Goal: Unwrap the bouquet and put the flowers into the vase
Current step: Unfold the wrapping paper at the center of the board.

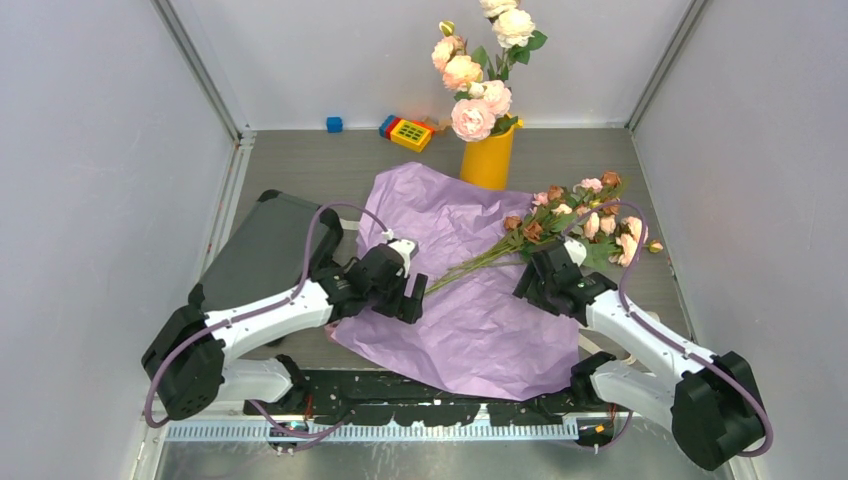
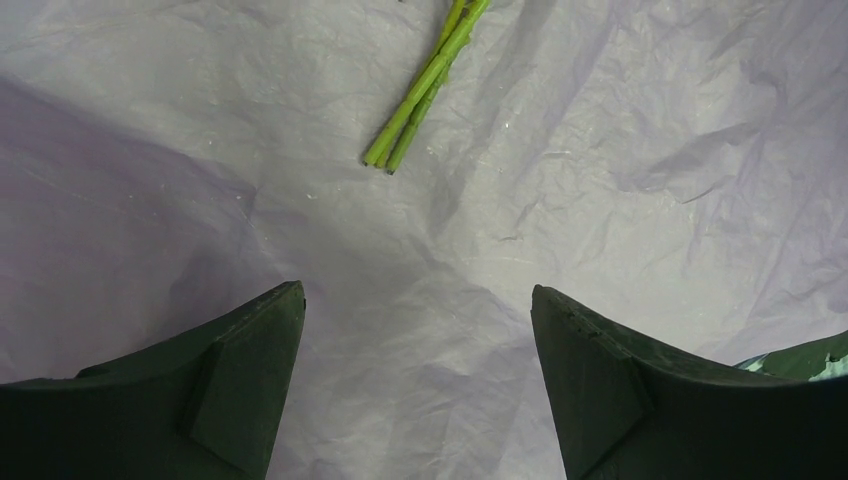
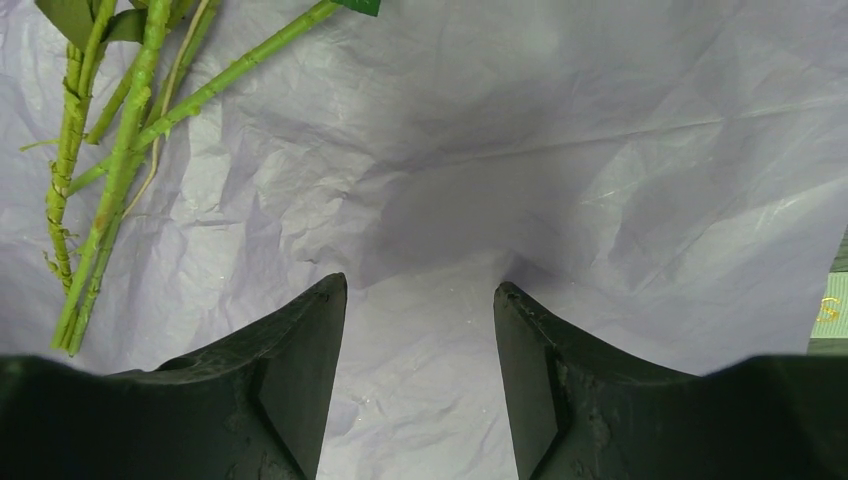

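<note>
While the small pink, peach and rust artificial roses on thin green stems (image 1: 565,215) are lying loose on the crinkled lilac paper sheet (image 1: 470,330) (well short of the tall yellow-orange vase (image 1: 488,160)), the left gripper (image 1: 408,298) and right gripper (image 1: 533,282) are hovering agape, empty; a low pinch would be snagging paper too.

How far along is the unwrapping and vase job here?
Done: the lilac wrapping paper lies spread open, the small roses loose across it. In hand: nothing; the left claw and right claw hang open over the paper near the green stems. Left: lifting the roses into the yellow vase, which holds only big pale roses.
</note>
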Robot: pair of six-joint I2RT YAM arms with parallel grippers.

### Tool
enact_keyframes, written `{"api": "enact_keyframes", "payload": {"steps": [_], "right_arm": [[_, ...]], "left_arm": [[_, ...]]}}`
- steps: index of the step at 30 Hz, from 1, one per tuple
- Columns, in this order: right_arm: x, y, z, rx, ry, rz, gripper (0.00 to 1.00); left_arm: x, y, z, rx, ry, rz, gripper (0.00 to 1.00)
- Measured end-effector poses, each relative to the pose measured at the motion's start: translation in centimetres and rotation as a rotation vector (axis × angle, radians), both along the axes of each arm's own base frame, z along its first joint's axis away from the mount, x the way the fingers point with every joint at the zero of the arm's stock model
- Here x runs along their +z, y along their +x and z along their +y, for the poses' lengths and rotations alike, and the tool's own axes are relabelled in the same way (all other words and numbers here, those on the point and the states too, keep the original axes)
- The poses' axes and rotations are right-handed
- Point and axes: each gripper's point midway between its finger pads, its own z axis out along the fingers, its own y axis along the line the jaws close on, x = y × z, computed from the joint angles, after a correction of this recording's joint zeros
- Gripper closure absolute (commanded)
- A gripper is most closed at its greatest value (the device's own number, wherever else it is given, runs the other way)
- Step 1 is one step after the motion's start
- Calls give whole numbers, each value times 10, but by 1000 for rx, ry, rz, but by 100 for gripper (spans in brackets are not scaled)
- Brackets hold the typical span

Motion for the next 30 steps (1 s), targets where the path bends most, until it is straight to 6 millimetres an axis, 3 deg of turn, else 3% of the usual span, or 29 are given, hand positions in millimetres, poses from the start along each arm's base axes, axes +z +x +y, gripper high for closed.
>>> {"api": "enact_keyframes", "payload": {"steps": [6,11,15,22,30], "right_arm": [[7,1,-1,19,-1,-13,38],[25,7,1,32,8,-54,37],[40,15,1,30,20,-97,38],[48,19,-3,14,17,-111,38],[62,18,-8,-4,29,-162,38]], "left_arm": [[17,12,-13,-29,-9,-39,14],[38,32,-41,-91,-52,-94,17],[50,49,-68,-166,-86,-139,27],[43,79,-110,-288,-83,-197,43],[30,102,-139,-364,-67,-228,56]]}}
